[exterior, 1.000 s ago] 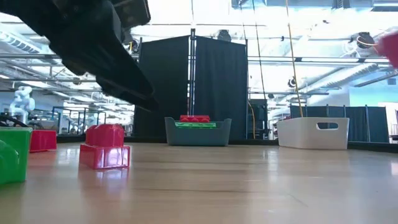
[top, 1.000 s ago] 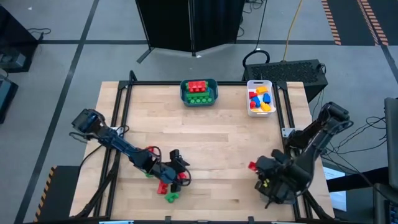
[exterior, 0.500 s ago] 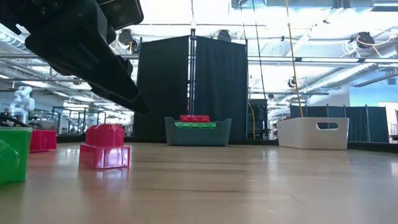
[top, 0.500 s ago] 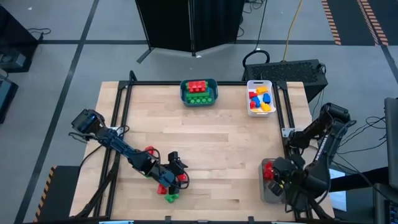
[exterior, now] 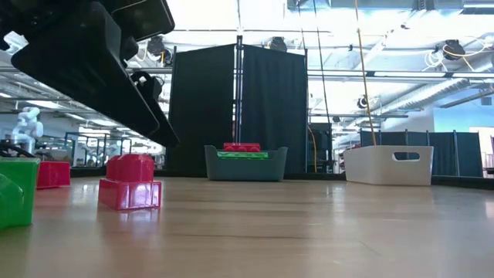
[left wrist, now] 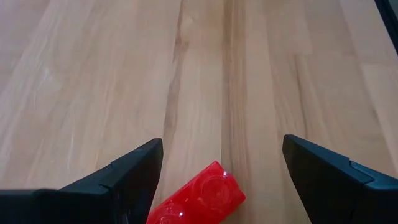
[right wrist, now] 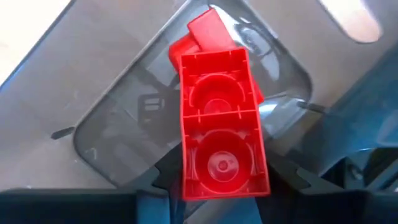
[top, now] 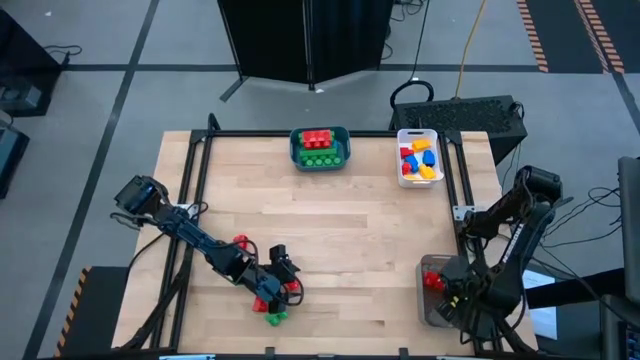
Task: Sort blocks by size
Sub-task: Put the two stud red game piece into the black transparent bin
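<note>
My right gripper (top: pixel 441 287) is shut on a red brick (right wrist: pixel 221 130) above a clear bin (right wrist: pixel 118 124) at the table's near right corner. One more red brick (right wrist: pixel 205 28) lies in that bin. My left gripper (top: pixel 277 272) is open and low over the table near the near edge, its fingers on either side of a red brick (left wrist: pixel 198 199) without touching it. More red bricks (top: pixel 240 242) and a green one (top: pixel 273 318) lie around it. In the low view, stacked red bricks (exterior: pixel 130 181) stand under the left gripper (exterior: pixel 166 139). My right gripper pinches the red brick's two long sides near one end (right wrist: pixel 222 180) between its two fingers. The brick's hollow underside faces the wrist camera. It sticks out past the fingers, lifted clear above the clear bin.
A teal bin (top: pixel 294 150) with red and green bricks stands at the far edge. A white bin (top: pixel 401 137) with blue, yellow and red bricks is to its right. The middle of the wooden table (top: pixel 350 230) is bare.
My right gripper has carried the red brick toward the table's near right corner and now holds it over the clear bin. My left gripper has come down a little toward the bricks at the near edge.
</note>
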